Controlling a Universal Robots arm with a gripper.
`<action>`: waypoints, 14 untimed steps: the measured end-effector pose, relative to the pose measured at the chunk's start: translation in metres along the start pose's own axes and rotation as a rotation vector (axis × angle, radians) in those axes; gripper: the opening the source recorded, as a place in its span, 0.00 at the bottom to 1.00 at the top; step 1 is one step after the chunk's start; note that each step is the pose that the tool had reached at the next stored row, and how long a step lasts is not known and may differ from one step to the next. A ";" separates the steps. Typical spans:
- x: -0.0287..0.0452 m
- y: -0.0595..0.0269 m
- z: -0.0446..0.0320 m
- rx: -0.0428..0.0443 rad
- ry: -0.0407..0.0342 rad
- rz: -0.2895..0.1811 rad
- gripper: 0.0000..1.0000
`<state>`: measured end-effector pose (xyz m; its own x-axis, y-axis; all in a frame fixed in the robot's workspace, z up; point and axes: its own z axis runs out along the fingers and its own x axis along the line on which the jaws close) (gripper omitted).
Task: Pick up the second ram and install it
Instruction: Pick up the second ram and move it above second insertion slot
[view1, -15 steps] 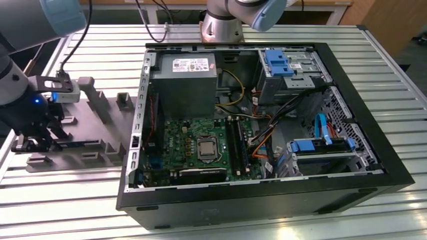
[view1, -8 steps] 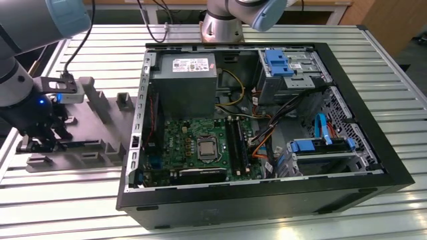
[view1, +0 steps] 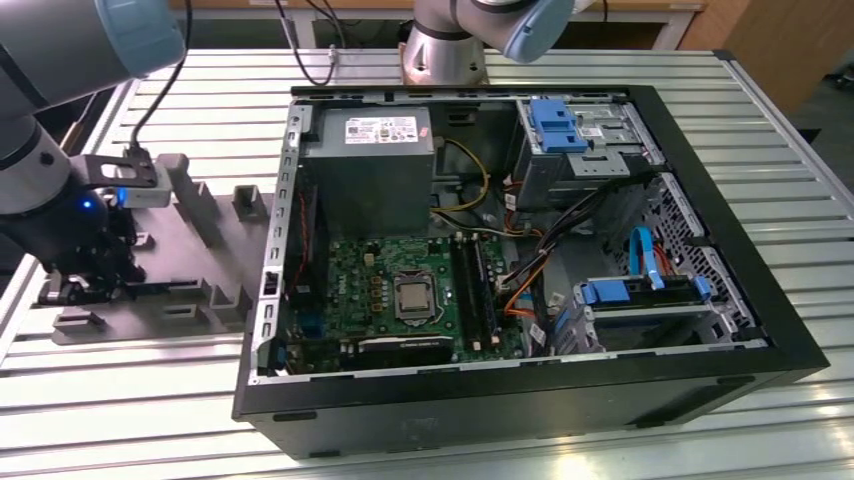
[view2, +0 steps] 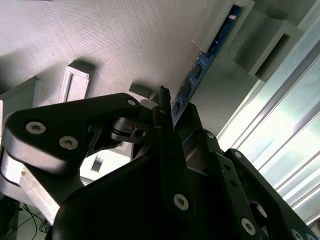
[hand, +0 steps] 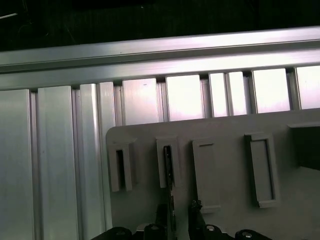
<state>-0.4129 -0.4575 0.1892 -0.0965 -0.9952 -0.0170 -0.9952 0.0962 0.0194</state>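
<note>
The second ram (hand: 168, 165) stands on edge in a slot of the grey fixture plate (hand: 225, 150), a thin dark stick. In the second wrist view it is a blue-green stick with small chips (view2: 210, 50), running from the fixture (view2: 125, 40) down between my fingers. My gripper (hand: 177, 212) straddles the stick's near end. One finger lies close against it and the other stands a little off, so the gripper is open. In the exterior view the gripper (view1: 67, 290) hangs low over the fixture (view1: 200, 230), at that view's left, outside the computer case.
The open black computer case (view1: 534, 380) lies on the slatted aluminium table (view1: 134, 400). Inside are the green motherboard (view1: 400, 280), its long black memory sockets (view1: 474, 290), a grey power supply (view1: 367, 170), blue drive brackets (view1: 554, 125) and loose cables. Raised grey blocks (view1: 247, 200) stand on the fixture.
</note>
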 end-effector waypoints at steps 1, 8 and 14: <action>0.0000 -0.0001 0.0002 0.0000 0.0000 0.000 0.31; -0.0001 -0.0013 0.0012 0.0001 -0.0001 0.000 0.31; -0.0001 -0.0020 0.0020 0.0000 0.0000 0.000 0.31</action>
<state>-0.4110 -0.4575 0.1872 -0.0960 -0.9952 -0.0170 -0.9952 0.0957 0.0194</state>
